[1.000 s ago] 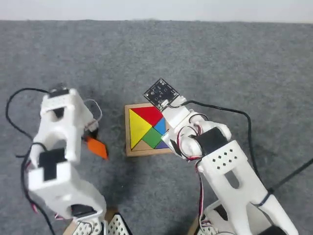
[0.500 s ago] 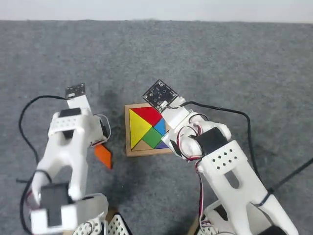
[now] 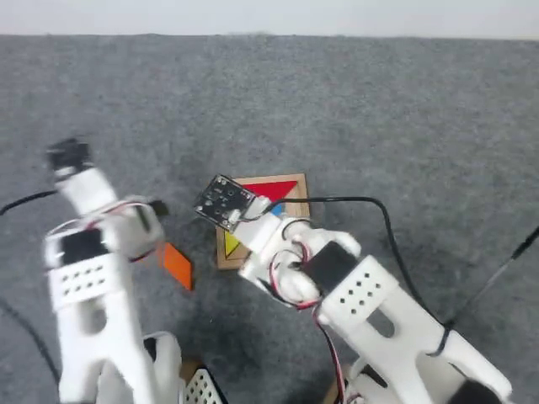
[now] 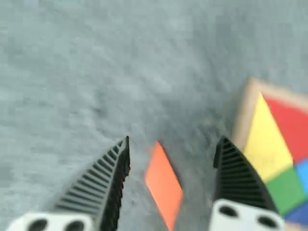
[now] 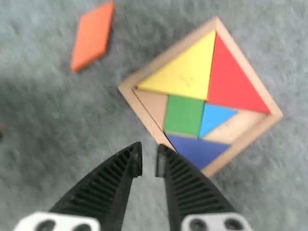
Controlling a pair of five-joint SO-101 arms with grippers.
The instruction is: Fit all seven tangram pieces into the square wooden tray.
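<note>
Orange parallelogram (image 4: 163, 185) lies flat on the grey bench (image 3: 379, 109), just beside the near-left corner of the square wooden tray (image 5: 245, 144), not touching it. Judgement: thin rigid piece, light, smooth painted faces, so likely to slip or pivot if pinched off-centre. It sits very low, leaving little edge to catch. Best hold looks to be across the two long parallel edges near the middle, fingers down to the bench surface. A grip on the sharp corners would probably twist it.

Left gripper (image 4: 174, 140) is open wide and empty. It hangs above the orange piece, which lies between the two fingers in the wrist view, with no contact seen. The piece's long axis runs roughly along the gap, so the jaws look about right for the long edges. The left arm (image 3: 84, 269) stands tall over the left side of the bench.

Farther on, the tray holds a yellow triangle (image 5: 185, 74), red triangle (image 5: 231, 82), green square (image 5: 184, 114), light blue triangle (image 5: 214, 118) and dark blue triangle (image 5: 195, 150). Two bare wood gaps remain, one beside the green square and one slanted slot along the right rim.

Right gripper (image 5: 148, 147) is almost closed, with a thin slit and nothing held, poised above the tray's near corner. The right arm (image 3: 337, 286) leans in over the tray.
</note>
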